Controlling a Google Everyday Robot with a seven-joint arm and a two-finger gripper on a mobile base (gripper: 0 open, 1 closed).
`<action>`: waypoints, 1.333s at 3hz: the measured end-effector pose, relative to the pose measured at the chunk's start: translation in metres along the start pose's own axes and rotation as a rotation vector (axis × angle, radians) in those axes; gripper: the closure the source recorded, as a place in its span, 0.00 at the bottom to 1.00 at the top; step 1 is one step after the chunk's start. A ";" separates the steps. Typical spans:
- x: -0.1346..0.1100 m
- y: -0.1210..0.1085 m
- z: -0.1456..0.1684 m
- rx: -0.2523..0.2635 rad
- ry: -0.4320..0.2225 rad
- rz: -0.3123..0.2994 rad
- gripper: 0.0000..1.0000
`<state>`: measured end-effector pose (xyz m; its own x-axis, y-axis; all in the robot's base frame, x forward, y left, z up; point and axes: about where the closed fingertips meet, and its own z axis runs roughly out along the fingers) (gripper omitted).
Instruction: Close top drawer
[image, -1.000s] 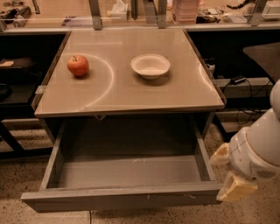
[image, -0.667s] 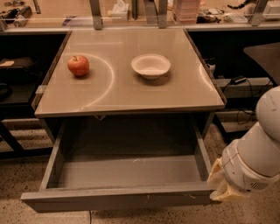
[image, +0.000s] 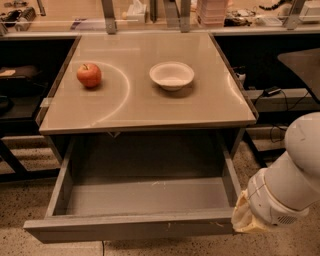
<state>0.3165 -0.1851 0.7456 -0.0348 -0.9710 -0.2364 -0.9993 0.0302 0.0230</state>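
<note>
The top drawer (image: 130, 227) is a wide grey metal drawer pulled far out from under the table, its grey inside empty and its flat front near the bottom of the view. My gripper (image: 241, 221) sits at the drawer's right front corner, below the white arm (image: 292, 175). Only a pale yellowish part of the gripper shows, next to the front panel's right end.
A red apple (image: 89, 75) and a white bowl (image: 172, 75) sit on the beige table top (image: 150, 107). Dark benches flank the table on both sides. Cables lie at the right (image: 272, 92). Speckled floor lies below.
My arm and gripper have moved down and left, from beside the drawer's right wall to its right front corner. The drawer looks the same.
</note>
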 end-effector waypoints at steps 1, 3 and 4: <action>0.005 0.006 0.054 -0.008 -0.111 0.064 1.00; -0.001 -0.017 0.106 0.084 -0.271 0.121 1.00; -0.001 -0.019 0.106 0.090 -0.271 0.121 0.81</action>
<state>0.3335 -0.1592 0.6425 -0.1447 -0.8608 -0.4879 -0.9845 0.1747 -0.0164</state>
